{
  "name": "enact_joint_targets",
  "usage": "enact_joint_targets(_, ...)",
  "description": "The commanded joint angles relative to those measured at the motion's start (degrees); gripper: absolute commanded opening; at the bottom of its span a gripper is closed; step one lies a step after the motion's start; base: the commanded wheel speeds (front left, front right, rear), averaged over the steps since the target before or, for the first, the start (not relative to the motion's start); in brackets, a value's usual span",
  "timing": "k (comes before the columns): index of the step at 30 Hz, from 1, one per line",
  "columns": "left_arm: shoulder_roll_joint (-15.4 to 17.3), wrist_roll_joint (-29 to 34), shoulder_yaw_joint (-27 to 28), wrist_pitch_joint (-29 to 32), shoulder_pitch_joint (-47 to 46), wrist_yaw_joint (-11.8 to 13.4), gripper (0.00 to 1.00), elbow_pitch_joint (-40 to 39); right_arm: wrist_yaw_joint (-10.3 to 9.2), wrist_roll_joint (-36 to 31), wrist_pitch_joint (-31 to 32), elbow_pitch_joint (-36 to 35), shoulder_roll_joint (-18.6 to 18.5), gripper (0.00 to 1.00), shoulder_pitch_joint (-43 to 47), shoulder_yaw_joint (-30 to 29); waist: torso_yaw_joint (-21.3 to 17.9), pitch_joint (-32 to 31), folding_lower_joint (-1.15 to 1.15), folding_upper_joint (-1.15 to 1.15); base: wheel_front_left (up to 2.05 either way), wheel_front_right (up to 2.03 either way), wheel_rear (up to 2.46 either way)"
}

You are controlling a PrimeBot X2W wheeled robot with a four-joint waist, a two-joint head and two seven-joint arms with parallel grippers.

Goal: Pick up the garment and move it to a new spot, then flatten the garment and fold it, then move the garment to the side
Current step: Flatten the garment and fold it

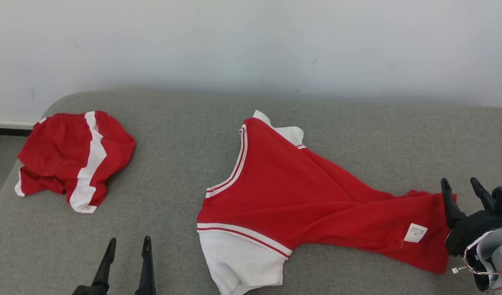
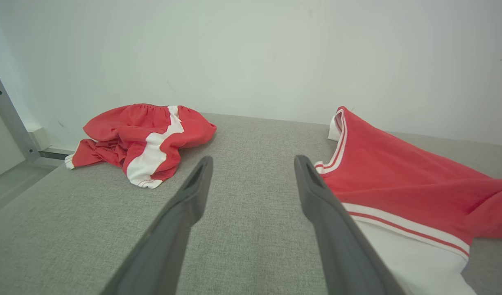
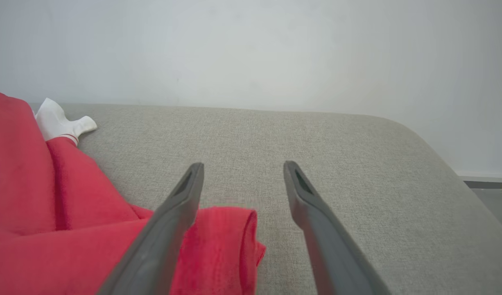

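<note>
Head view: high up, facing forward and down over the grey cushion (image 1: 185, 164) to the pale wall (image 1: 251, 41); widest, farthest.
Left wrist view: low, close to the cushion, facing the wall along the left end effector (image 2: 254, 159); red shorts (image 2: 144, 135) left, red shirt (image 2: 398, 180) right.
Right wrist view: low, close, along the right end effector (image 3: 243, 164); shirt at left.
Shared: shirt, cushion and wall in all three.
</note>
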Motion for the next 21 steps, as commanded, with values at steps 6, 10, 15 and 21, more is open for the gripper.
enact_joint_targets(6, -0.07, 0.37, 0.78, -0.19, 1.66, 0.12, 1.0, -0.69, -0.13, -1.48, -2.7, -6.04, 1.57, 1.0, 3.96, -2.69, -3.18, -1.99, 0.0, 0.0, 0.0, 0.0, 0.0)
enact_joint_targets(10, -0.06, 0.54, 1.05, -0.19, 2.07, 0.14, 1.0, -1.07, -0.13, -3.59, -2.8, -14.05, 3.27, 1.0, 8.77, -7.1, -4.32, -2.4, 0.0, 0.0, 0.0, 0.0, 0.0)
enact_joint_targets(15, -0.06, 0.6, 1.46, -0.19, 2.33, 0.23, 1.0, -1.51, -0.13, -6.88, -2.82, -24.17, 7.87, 1.0, 17.37, -12.08, -5.47, -2.65, 0.0, 0.0, 0.0, 0.0, 0.0)
enact_joint_targets(21, -0.06, 0.82, 1.89, -0.19, 2.62, 0.11, 1.0, -1.86, -0.13, -10.1, -2.81, -32.36, 14.15, 1.0, 24.84, -16.14, -6.53, -2.59, 0.0, 0.0, 0.0, 0.0, 0.0)
